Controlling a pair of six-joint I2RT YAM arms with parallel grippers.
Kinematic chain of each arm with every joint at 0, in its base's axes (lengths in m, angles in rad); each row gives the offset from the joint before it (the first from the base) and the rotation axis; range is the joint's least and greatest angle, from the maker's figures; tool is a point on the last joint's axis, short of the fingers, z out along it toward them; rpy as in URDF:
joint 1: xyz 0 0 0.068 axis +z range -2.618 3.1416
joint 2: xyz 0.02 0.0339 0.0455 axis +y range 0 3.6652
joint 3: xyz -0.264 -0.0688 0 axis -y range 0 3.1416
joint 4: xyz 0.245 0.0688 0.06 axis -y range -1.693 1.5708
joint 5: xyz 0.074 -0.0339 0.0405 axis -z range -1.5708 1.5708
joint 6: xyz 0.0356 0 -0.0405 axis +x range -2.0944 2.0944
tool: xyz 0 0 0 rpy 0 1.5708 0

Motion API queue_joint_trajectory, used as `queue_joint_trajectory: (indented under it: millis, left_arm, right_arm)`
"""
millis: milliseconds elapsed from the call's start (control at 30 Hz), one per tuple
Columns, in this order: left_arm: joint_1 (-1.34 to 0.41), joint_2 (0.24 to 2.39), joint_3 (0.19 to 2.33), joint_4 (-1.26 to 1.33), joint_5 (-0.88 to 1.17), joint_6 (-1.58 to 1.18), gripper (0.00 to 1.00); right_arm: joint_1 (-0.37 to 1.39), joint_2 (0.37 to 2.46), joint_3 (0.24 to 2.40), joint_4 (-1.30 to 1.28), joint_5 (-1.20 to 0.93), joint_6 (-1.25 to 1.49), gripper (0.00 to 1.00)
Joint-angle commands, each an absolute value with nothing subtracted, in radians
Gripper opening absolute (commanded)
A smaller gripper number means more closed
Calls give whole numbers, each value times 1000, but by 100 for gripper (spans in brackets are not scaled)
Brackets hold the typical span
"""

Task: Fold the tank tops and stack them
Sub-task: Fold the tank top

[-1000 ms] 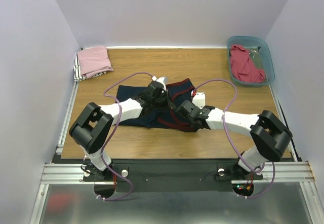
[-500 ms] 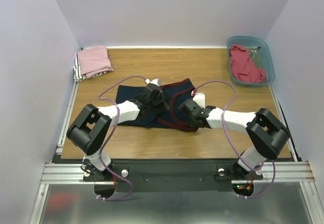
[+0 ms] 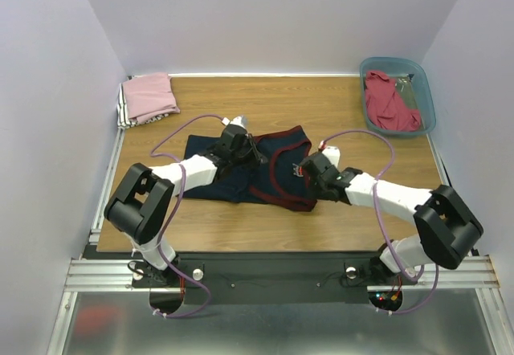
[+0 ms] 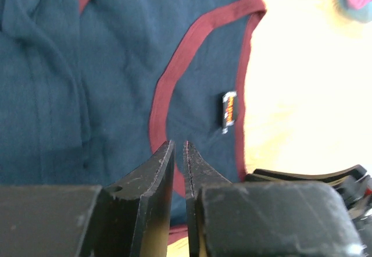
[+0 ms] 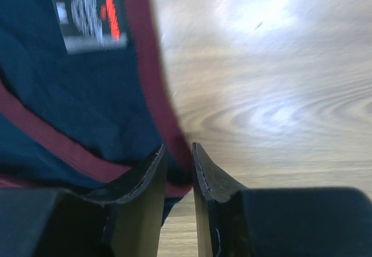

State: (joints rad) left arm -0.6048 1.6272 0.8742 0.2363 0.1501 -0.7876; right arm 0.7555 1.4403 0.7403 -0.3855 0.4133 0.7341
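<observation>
On wooden table (image 3: 241,228), right end effector (image 5: 177,147) releases navy jersey (image 4: 116,65), left end effector (image 4: 179,144) closed.

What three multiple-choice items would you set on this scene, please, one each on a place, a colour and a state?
1. Where does the red top lie?
A. In the bin
B. On the pink top
C. Under the jersey

2. What colour is the jersey's trim?
A. White
B. Maroon
C. Yellow

3. How is the pink top lying?
A. Spread flat mid-table
B. Hanging from a gripper
C. Folded

Answers:
1 A: the red top is bunched inside the bin at the far right corner.
2 B: the left wrist view shows maroon bands edging the navy jersey.
3 C: the pink top sits as a neat folded block at the far left corner.
</observation>
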Motion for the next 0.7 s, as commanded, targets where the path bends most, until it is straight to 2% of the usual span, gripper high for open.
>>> queue_joint_trajectory:
  millis: [0,133,267,533,667]
  left_arm:
    - [-591,1650,983,282,176,-799,24]
    - [-574,1713,1092,272,147,-784,24]
    - [-555,1773,1176,265,169,-785,24]
    - [-546,1815,1183,267,184,-793,23]
    - [-532,1816,1177,265,187,-788,23]
  right_arm:
    - [602,1374,859,-403,325,669,31]
    - [488,1454,1046,-336,240,612,31]
    - [347,1618,1181,-232,27,606,34]
    - [281,1926,1445,-161,-161,696,46]
    - [281,1994,1526,-161,-202,747,47]
